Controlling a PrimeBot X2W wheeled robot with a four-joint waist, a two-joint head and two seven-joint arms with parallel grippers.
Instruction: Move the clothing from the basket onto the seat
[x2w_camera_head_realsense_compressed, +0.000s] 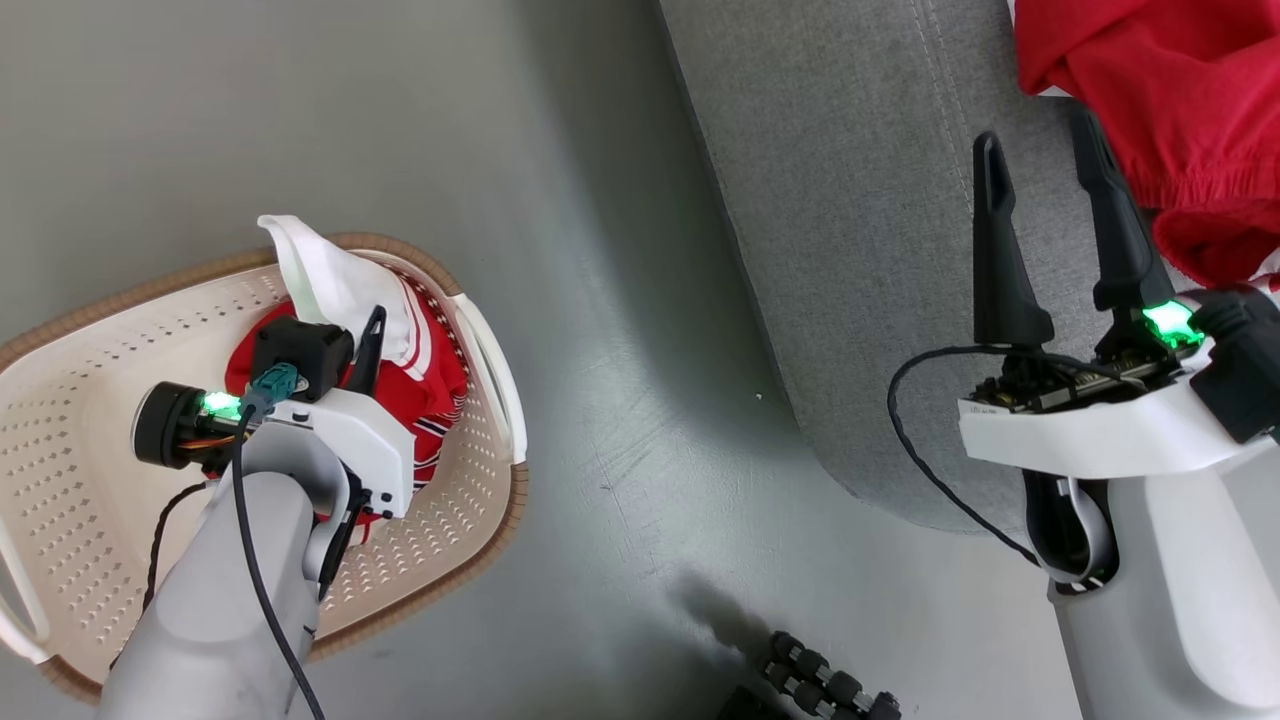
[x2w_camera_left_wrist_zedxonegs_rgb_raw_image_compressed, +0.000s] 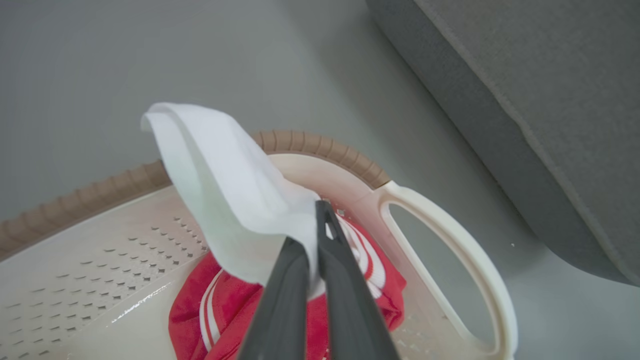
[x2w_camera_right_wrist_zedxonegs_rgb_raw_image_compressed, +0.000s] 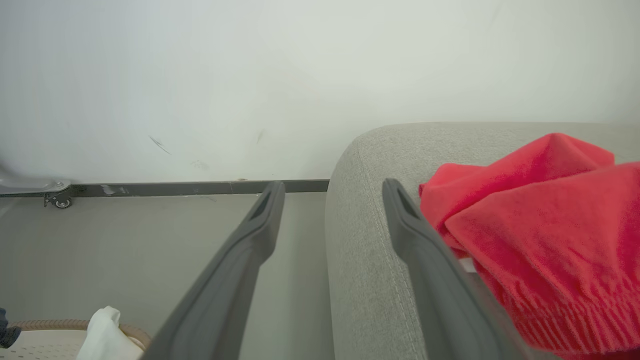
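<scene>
One red, white-striped garment (x2w_camera_head_realsense_compressed: 435, 385) in basket (x2w_camera_head_realsense_compressed: 480, 560), white panel (x2w_camera_left_wrist_zedxonegs_rgb_raw_image_compressed: 225, 200) pinched by left end effector (x2w_camera_left_wrist_zedxonegs_rgb_raw_image_compressed: 307, 226); right end effector (x2w_camera_head_realsense_compressed: 1040, 140) spread above seat (x2w_camera_head_realsense_compressed: 850, 250); open floor (x2w_camera_head_realsense_compressed: 640, 400) between.

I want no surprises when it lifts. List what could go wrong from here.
The left gripper is shut on just the white flap of the red garment; that thin pinch may slip during lifting.
The garment lies bunched against the basket wall, so it could snag and drag the basket.
The open right gripper stands beside the red shorts on the seat; a finger could catch them.
</scene>
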